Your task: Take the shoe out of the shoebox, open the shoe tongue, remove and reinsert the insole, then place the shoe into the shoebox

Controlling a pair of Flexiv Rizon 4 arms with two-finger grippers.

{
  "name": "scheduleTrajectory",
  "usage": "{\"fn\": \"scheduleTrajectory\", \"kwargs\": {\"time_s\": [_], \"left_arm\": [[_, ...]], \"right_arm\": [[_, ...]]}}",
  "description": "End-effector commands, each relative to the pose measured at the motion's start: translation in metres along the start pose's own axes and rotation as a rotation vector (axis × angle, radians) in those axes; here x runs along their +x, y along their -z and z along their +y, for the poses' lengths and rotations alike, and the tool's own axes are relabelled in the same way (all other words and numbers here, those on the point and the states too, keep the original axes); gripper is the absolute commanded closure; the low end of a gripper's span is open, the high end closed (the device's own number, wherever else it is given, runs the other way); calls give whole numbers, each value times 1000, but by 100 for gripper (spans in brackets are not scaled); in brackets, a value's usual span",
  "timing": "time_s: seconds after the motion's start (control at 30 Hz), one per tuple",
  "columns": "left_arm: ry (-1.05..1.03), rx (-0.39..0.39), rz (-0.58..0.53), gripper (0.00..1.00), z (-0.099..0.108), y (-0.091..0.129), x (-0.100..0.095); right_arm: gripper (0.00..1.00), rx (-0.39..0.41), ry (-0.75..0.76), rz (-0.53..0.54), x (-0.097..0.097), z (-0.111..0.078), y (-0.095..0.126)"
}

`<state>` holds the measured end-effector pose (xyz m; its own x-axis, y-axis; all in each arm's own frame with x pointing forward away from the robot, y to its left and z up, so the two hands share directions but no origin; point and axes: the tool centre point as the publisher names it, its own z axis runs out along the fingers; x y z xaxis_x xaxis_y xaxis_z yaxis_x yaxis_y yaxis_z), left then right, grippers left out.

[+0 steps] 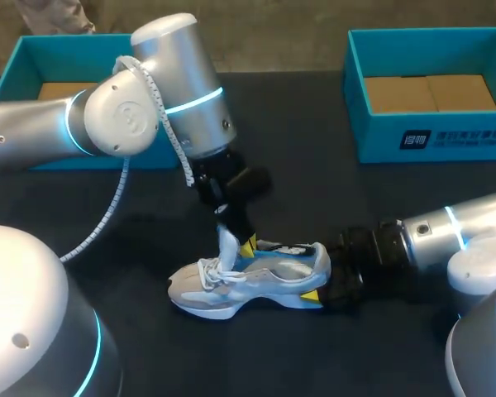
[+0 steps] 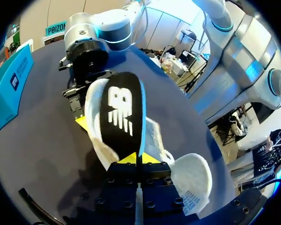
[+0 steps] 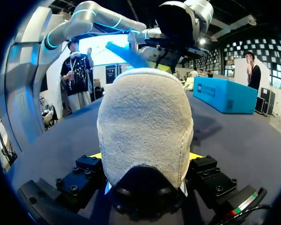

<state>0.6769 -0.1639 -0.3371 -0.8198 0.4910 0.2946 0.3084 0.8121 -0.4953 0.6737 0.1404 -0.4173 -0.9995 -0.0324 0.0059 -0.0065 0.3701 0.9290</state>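
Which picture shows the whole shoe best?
The head view: the shoe is seen side-on, toe to heel. The left wrist view shows mostly its insole; the right wrist view only its heel.

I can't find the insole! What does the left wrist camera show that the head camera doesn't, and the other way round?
Only the left wrist view shows the insole's black face clearly, pinched in the left gripper. Only the head view shows the whole shoe from the side, its laces, and the box behind the left arm. Both show the right gripper holding the heel.
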Motion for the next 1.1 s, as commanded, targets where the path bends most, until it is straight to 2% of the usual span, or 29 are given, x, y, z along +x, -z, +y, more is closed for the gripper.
{"fn": "scheduleTrajectory", "kwargs": {"time_s": [0.03,0.4,0.87,0.9,0.97,1.03,1.1], "left_arm": [[8,-13,-3,100,-1,-4,-4],[26,-51,-56,100,-15,-7,-5],[150,-100,-211,100,-16,-14,-8],[154,-103,-219,97,-16,-15,-8],[155,-106,-222,77,-17,-16,-9],[156,-106,-224,77,-16,-15,-9],[157,-104,-227,67,-16,-13,-9]], "right_arm": [[100,3,0,-1,1,-1,-1],[100,3,0,-1,1,-1,-1],[100,3,0,-1,1,-1,-1],[100,3,0,-1,1,-1,-1],[100,3,0,-1,1,-1,-1],[100,3,0,-1,1,-1,-1],[100,3,0,-1,1,-1,-1]]}}
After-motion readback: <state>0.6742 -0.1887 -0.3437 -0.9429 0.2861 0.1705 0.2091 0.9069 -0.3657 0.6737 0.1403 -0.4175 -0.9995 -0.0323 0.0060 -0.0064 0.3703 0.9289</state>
